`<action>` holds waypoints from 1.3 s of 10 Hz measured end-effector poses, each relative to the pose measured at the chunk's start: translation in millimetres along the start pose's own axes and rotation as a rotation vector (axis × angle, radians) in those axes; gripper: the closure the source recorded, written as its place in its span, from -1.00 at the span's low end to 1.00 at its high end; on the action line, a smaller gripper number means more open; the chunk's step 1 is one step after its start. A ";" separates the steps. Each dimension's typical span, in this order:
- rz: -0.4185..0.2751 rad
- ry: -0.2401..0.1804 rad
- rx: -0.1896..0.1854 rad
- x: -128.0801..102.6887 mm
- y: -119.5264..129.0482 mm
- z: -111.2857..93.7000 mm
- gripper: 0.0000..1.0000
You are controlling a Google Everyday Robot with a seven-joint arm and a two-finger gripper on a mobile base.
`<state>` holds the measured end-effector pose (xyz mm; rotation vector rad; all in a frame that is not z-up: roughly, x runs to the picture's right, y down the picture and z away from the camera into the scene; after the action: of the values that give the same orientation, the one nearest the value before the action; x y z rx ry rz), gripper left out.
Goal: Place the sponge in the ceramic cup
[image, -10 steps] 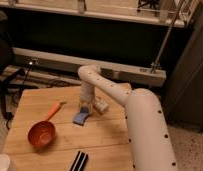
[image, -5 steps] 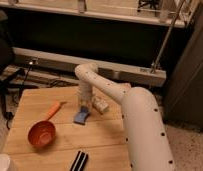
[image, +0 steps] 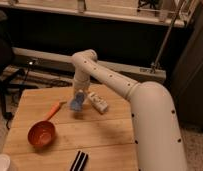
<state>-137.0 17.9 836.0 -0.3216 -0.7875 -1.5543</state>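
Since a moment ago my gripper [image: 79, 95] has closed on the sponge [image: 76, 103] and tipped it up off the table [image: 105, 140], so I judge it grasped, though it hangs well beyond and right of the ceramic cup [image: 1, 163].

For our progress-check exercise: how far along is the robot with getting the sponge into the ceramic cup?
Done: the gripper grips the sponge. In hand: the sponge hangs tilted just above the table. Left: carrying it to the ceramic cup at the view's lower-left corner and releasing it inside.
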 end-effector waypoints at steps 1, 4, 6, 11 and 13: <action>-0.072 0.054 0.004 0.3 -11.0 -18.6 0.98; -0.295 0.174 0.030 -9.7 -53.8 -62.3 1.00; -0.433 0.220 0.030 -22.1 -84.0 -81.0 1.00; -0.723 0.314 0.168 -49.9 -137.5 -111.5 1.00; -0.862 0.354 0.238 -68.0 -157.0 -128.4 1.00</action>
<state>-244.9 -19.0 655.0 0.5335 -0.8627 -2.1956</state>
